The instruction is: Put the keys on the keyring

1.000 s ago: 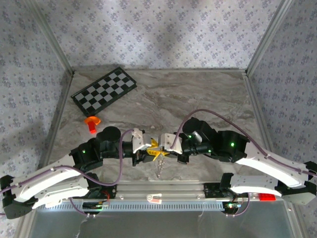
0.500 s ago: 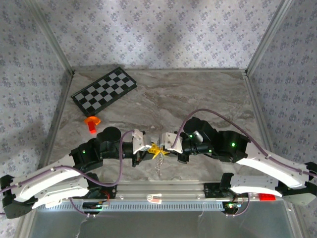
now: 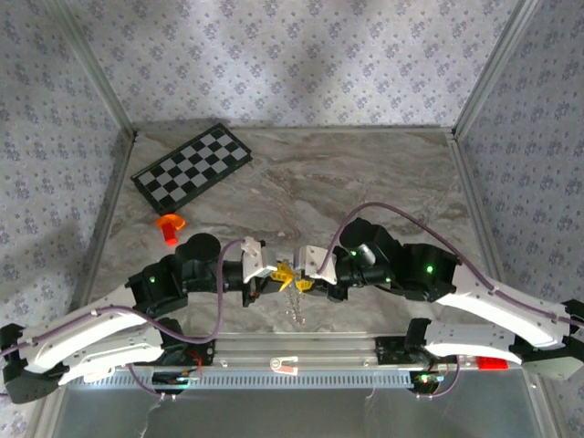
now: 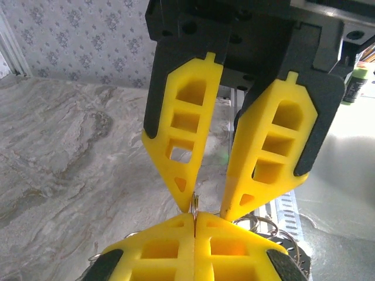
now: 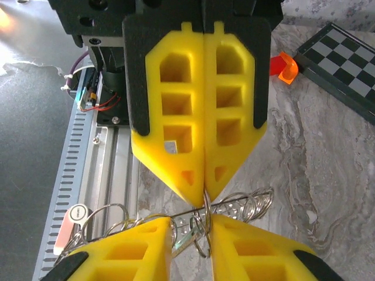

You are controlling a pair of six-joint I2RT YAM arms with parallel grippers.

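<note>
No word, number or brand can be read anywhere. A small white tag (image 3: 284,364) with a reddish end lies on the metal rail at the near edge, but any print on it is too small to make out, from the right wrist too. A red label (image 3: 493,363) by the right arm's base is blurred. The checkerboard (image 3: 192,167) carries only black and pale squares, and the keyring (image 5: 246,206) shows bare wire with no legible stamping.

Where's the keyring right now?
In the top view the keyring hangs near the table's front centre, pinched in the left gripper, with the right gripper open around it.
</note>
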